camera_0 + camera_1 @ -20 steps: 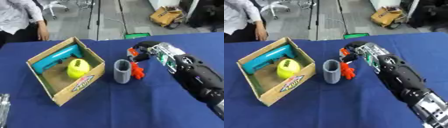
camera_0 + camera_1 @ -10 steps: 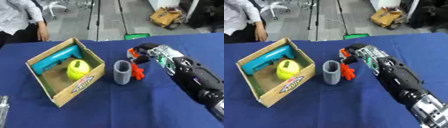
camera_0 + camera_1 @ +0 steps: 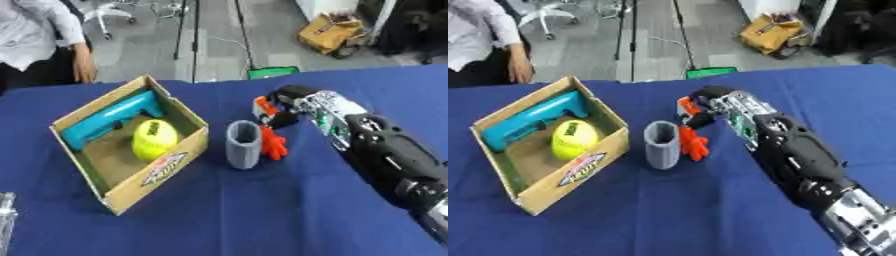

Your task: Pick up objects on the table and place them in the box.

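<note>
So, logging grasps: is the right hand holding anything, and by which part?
Cannot be told: the right hand is at the orange object, fingers hidden.

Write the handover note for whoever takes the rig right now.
Right hand: fingers curled at the orange object, which lies on the table beside the grey cup; whether they hold it cannot be told.
Left hand: not in view.
Done: teal tool and yellow ball are in the cardboard box.
Left: orange object and the upright grey cup on the blue table go into the box.
</note>
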Controlling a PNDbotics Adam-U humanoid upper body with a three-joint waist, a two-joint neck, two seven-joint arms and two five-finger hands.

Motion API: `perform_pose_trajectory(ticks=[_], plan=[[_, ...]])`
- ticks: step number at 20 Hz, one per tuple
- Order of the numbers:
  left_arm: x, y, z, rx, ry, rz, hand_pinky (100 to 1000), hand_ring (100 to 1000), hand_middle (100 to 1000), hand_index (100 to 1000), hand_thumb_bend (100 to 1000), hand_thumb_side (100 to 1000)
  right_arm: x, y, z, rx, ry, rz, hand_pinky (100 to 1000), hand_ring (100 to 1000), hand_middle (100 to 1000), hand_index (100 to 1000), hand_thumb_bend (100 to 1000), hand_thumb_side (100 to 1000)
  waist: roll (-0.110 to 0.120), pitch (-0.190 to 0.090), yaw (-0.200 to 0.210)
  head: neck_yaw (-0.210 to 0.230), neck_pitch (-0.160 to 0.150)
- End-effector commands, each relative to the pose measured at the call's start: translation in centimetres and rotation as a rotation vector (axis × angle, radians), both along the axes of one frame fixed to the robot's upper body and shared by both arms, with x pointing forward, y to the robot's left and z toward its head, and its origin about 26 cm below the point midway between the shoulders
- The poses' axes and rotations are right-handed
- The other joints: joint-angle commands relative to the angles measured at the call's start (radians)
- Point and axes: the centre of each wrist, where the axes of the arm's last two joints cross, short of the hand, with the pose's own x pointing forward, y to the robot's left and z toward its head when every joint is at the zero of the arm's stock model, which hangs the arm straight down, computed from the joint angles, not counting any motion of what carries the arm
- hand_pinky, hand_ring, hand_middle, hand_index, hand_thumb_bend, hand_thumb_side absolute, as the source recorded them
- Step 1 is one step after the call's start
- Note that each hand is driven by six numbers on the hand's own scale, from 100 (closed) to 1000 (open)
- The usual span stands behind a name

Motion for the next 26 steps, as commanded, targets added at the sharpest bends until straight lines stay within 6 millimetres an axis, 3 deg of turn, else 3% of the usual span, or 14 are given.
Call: perform_pose_trajectory(ticks=[1, 8, 9, 12, 15, 26], plan=[[-0.2, -0.1, 0.6, 0.008, -0.022, -0.008, 1000, 931, 920, 879, 100, 1000, 0.3, 0.0, 1.4, 0.014, -0.030, -0.002, 576, 710, 808, 908, 223, 660, 0.001, -0.015, 0.000, -0.003, -0.013], [-0.1, -0.1, 0.7, 0.007, -0.026, -0.007, 1000, 931, 920, 879, 100, 1000, 0.3, -0.1, 1.1, 0.013, -0.011, -0.001, 575, 706, 803, 904, 255, 666, 0.001, -0.013, 0.002, -0.004, -0.013], [-0.1, -0.1, 0.7, 0.007, -0.027, -0.007, 1000, 931, 920, 879, 100, 1000, 0.4, -0.1, 1.0, 0.012, -0.006, -0.002, 607, 744, 816, 922, 274, 725, 0.001, -0.013, 0.002, -0.005, -0.013], [-0.1, -0.1, 0.7, 0.006, -0.028, -0.008, 1000, 931, 921, 879, 100, 1000, 0.4, -0.2, 0.8, 0.009, 0.006, -0.005, 613, 750, 821, 933, 279, 736, 0.001, -0.011, 0.004, -0.007, -0.013], [-0.1, -0.1, 0.8, 0.005, -0.029, -0.010, 1000, 931, 921, 879, 100, 1000, 0.5, -0.3, 0.7, 0.006, 0.008, -0.009, 688, 827, 862, 988, 293, 794, 0.001, -0.010, 0.005, -0.008, -0.016], [-0.1, -0.3, 0.8, 0.005, -0.028, -0.017, 1000, 931, 921, 877, 100, 1000, 0.3, -1.0, 0.3, 0.030, -0.033, -0.020, 696, 834, 861, 1000, 288, 775, 0.003, -0.002, 0.008, -0.015, -0.024]])
